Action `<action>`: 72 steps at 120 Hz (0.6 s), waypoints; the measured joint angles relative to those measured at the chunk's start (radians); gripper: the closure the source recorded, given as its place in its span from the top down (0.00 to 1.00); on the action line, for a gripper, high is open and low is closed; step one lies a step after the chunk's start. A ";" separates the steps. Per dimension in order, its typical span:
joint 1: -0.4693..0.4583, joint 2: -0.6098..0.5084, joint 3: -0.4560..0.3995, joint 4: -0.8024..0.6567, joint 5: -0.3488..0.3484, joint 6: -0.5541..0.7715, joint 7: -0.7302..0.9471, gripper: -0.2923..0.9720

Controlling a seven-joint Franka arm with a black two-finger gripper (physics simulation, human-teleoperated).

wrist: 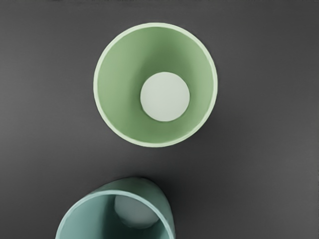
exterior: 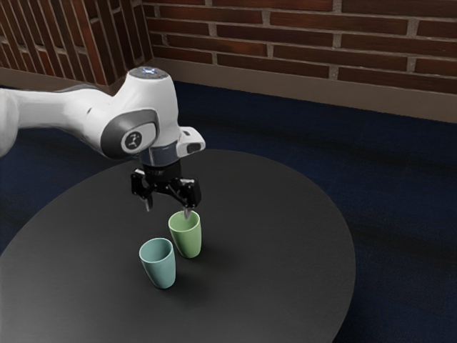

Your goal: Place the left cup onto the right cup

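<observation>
Fig.: 1 claw (exterior: 168, 206), released, is hovering over 1 green cup (exterior: 186, 237); 1 teal cup (exterior: 158, 264) is standing adj., both on bench (exterior: 285, 243).

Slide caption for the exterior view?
Open black two-finger hand just above the light green cup, with the teal cup beside it on the round black table.

Wrist view's edge crops the teal cup (wrist: 102, 211).

A plain rendered indoor room of no telling kind: red brick walls (exterior: 285, 36), dark blue carpet (exterior: 400, 186), round black table (exterior: 285, 214)
</observation>
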 joint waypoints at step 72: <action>-0.022 0.105 -0.025 0.046 -0.005 0.075 -0.048 0.77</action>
